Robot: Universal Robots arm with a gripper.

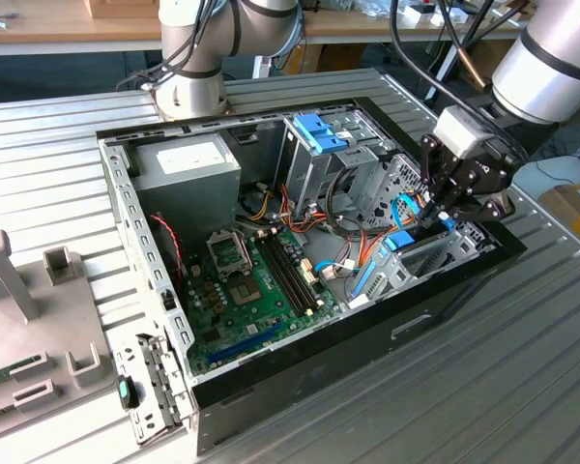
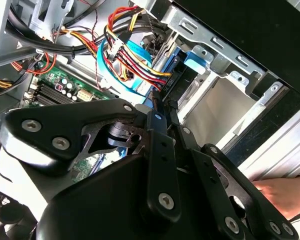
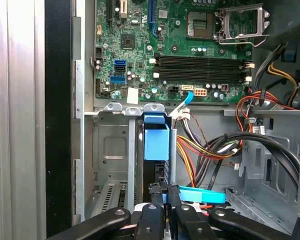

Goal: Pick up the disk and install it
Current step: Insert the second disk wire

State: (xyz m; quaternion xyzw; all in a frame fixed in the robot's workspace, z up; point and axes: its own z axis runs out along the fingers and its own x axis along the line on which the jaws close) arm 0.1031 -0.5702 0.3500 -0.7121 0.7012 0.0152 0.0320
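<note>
Disk stands on edge in the metal drive bay at the front corner of the open computer case, blue carrier rail facing up. In the exterior view its blue rail sits just under the gripper, at the case's side toward the exterior view's right. Second wrist view: disk edge slotted between the bay walls, blue tab just beside it.

Gripper hangs directly over the bay; fingers drawn close together on the thin upper edge of the disk, clenched on it as far as both wrist views show.

Flat blue data cable runs just beside the fingertips; red, yellow and orange power wires bundle next to the bay. Green motherboard lies on the case floor, memory slots and empty processor socket exposed. Grey power supply sits in the far corner. Case rests on a ribbed metal table. A person's hand shows in the second wrist view past the case edge.
</note>
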